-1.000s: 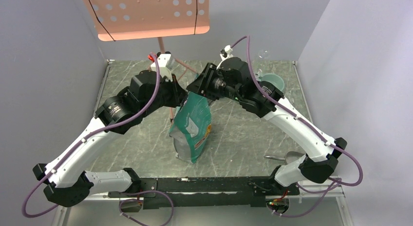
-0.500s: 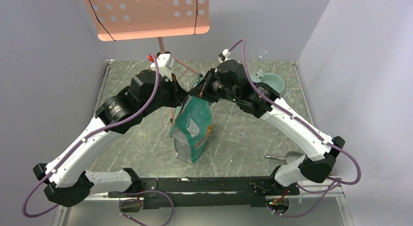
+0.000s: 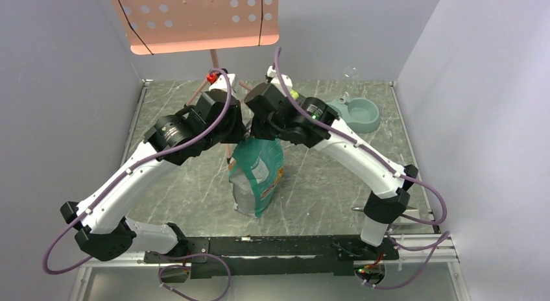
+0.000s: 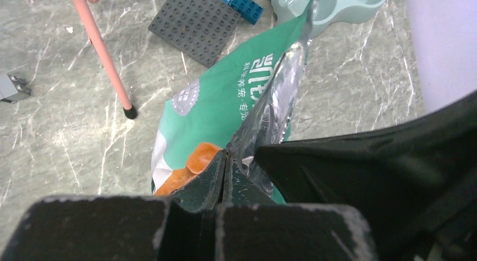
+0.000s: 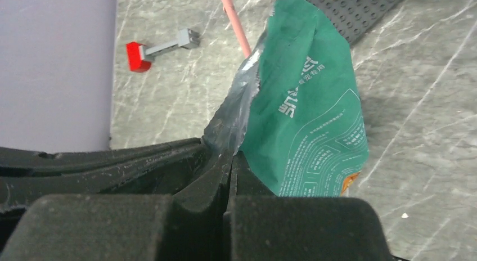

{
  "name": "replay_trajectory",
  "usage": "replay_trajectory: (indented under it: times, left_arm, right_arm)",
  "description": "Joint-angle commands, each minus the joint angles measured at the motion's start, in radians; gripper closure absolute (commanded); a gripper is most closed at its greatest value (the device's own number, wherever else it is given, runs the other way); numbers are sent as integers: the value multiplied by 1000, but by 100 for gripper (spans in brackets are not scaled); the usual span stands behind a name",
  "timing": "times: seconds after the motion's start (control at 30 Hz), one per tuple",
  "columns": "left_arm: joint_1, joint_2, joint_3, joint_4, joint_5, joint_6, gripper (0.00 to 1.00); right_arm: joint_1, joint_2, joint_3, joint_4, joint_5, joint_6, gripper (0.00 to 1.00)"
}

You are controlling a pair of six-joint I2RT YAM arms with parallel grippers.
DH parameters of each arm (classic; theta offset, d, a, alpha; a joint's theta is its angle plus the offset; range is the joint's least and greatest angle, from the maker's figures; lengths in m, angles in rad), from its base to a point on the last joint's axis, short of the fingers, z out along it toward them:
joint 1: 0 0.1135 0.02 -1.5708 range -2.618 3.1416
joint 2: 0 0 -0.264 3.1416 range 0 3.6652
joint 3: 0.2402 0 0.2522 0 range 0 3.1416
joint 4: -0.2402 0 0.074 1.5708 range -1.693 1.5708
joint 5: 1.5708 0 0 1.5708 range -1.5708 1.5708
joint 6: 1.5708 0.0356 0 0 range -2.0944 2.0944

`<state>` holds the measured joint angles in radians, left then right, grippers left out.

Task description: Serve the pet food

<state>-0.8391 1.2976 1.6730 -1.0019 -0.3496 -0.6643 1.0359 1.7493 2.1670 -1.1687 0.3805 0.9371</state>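
Marbled worktop (image 3: 337, 178) lies below my tools; left tool (image 4: 225, 162) and right tool (image 5: 232, 161) each pinch the bag (image 3: 258, 174) rim between them.

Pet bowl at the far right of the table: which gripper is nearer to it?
Right. The right gripper pinches the bag top on the bowl side; the left gripper pinches it farther left.
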Motion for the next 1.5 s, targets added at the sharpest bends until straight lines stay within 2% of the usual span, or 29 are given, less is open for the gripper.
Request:
replay_trajectory:
  times: [0.0, 0.3, 0.4, 0.43, 0.5, 0.57, 0.67, 0.8, 1.0, 1.1, 1.27, 1.3, 1.47]
  left_arm:
    - [11, -28, 23, -41, -111, 36, 100]
    - [19, -66, 36, 2, -38, 46, 100]
    - [38, -88, 3, 63, 63, 67, 100]
    - [43, -101, -21, 101, 101, 74, 95]
    - [52, -129, -72, 176, 173, 79, 74]
    - [60, -142, -102, 218, 227, 66, 62]
    - [64, -134, -117, 255, 298, 55, 54]
    - [64, -110, -113, 266, 363, 46, 49]
    - [64, -128, -137, 275, 353, 36, 41]
    - [64, -119, -132, 267, 353, 42, 41]
    - [63, -102, -134, 249, 329, 56, 66]
    - [64, -101, -136, 250, 317, 60, 68]
    - [63, -68, -128, 244, 340, 92, 65]
  right_arm:
    - [58, -6, 46, -330, 205, -28, 100]
    - [62, -75, -7, -273, 197, -39, 100]
    - [68, -158, -114, -74, 135, -130, 100]
    - [66, -198, -172, 12, 101, -148, 100]
    - [59, -253, -252, 133, 48, -171, 100]
    - [57, -270, -269, 175, 33, -182, 100]
    - [53, -290, -291, 213, 16, -188, 100]
    - [32, -325, -345, 263, -17, -172, 100]
    - [26, -323, -350, 267, -29, -171, 100]
    - [26, -321, -347, 265, -32, -172, 100]
    - [26, -326, -358, 274, -40, -167, 100]
    - [26, -325, -359, 274, -41, -167, 100]
    - [26, -323, -359, 281, -42, -166, 100]
